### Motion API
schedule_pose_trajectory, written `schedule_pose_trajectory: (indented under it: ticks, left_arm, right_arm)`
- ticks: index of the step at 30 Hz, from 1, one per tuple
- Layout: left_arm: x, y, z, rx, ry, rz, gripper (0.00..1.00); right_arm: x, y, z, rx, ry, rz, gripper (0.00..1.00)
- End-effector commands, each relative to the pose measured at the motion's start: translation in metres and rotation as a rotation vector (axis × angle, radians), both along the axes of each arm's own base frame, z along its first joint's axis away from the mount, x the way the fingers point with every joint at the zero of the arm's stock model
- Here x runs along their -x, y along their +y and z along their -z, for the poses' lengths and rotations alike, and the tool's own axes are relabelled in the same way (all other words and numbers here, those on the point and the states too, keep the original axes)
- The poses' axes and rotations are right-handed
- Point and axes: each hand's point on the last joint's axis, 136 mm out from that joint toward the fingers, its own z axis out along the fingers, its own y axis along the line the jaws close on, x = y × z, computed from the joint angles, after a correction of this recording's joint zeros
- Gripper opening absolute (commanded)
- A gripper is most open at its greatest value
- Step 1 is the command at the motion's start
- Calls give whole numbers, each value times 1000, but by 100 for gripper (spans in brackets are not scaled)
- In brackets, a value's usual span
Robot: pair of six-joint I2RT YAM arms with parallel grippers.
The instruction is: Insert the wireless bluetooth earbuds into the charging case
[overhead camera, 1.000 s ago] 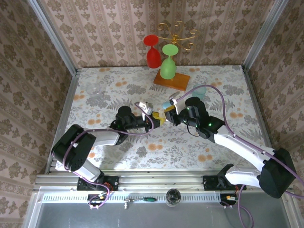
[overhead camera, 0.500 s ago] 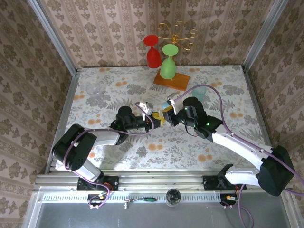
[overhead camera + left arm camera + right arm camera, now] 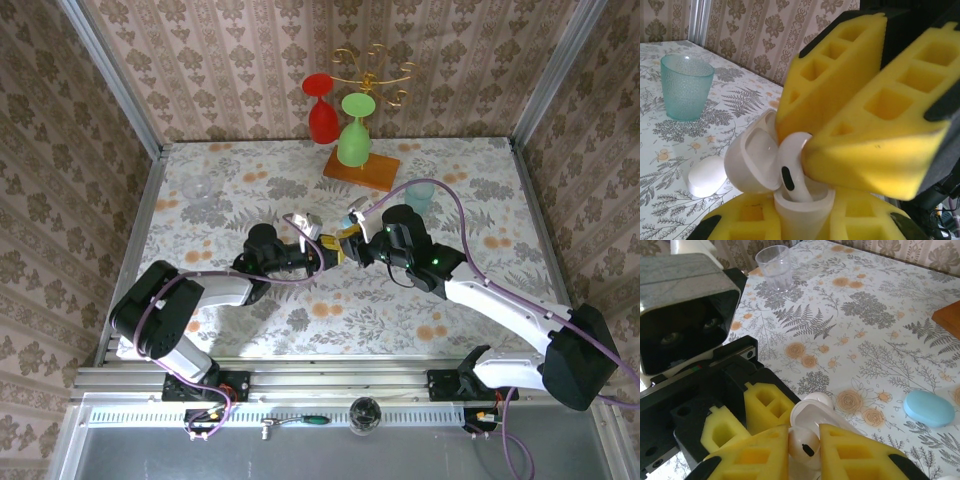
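Mid-table, the left gripper (image 3: 322, 256) was clamped on an open white case (image 3: 805, 209), its yellow pads pressed against the body from both sides and the lid (image 3: 749, 161) swung back. The right gripper (image 3: 804, 446) came in from the opposite side and pinched a white earbud (image 3: 790, 167) between its own foam pads. The left wrist camera showed the earbud's stem already dipping into the mouth of the case, with its rounded head leaning against the inside of the lid and tilted rather than upright. The insertion step looked to be under way but not finished, since the earbud did not yet appear seated in its well. The next move would likely call for a small straightening of the earbud, a gentle push down until it settled, and only then a release by the right gripper while the left kept the case steady. Whether the case's other well was filled could not be made out. A blue case (image 3: 929, 408) lay well off on the floral table (image 3: 880, 330), a second white case (image 3: 706, 176) sat near a teal cup (image 3: 687, 86), and a clear cup (image 3: 775, 266) stood farther away.
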Motion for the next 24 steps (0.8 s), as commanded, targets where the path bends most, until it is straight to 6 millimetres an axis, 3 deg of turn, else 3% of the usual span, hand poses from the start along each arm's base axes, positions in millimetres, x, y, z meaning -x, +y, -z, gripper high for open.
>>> schedule_pose_trajectory:
  ticks: [1,5,12,17,20,24]
  left_arm:
    - [-12,0,-21,57,-41,-38,0]
    - [-11,1,-21,57,-56,-32,0]
    - [-4,3,-19,55,-113,-7,0]
    - [1,7,-12,46,-215,-15,0]
    - [2,10,-9,37,-284,-29,0]
    - [2,13,-1,-11,-433,-92,0]
  right_arm:
    - [13,5,-3,6,6,-65,24]
    - [12,1,-10,8,5,-43,30]
    - [-1,-9,-47,-48,-6,62,50]
    - [-9,-20,-68,-130,15,138,58]
    - [-20,-33,-67,-118,75,225,59]
    - [-26,-40,-48,-8,195,244,60]
